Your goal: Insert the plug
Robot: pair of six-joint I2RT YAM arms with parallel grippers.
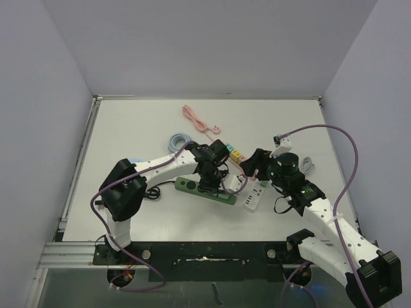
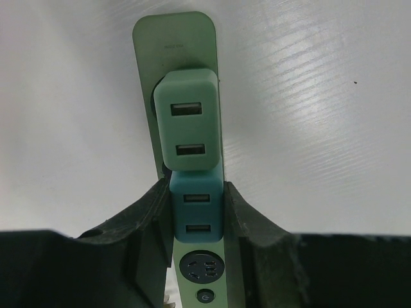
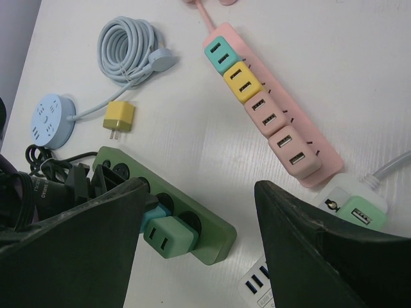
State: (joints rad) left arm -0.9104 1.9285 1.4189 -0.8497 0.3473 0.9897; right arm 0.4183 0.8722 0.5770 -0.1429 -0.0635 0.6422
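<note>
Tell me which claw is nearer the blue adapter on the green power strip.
Left. The left claw is shut on the blue adapter, a finger on each side. The right claw hangs open beyond the green power strip's right end, near the pink strip.

Spread on the white table (image 3: 359, 64) – a pink power strip (image 3: 308, 131) loaded with four plug-in cubes (image 3: 247, 82). Near a coiled pale-blue cable (image 3: 125, 48), a loose yellow charger (image 3: 119, 117) and a round blue socket hub (image 3: 52, 119).
</note>
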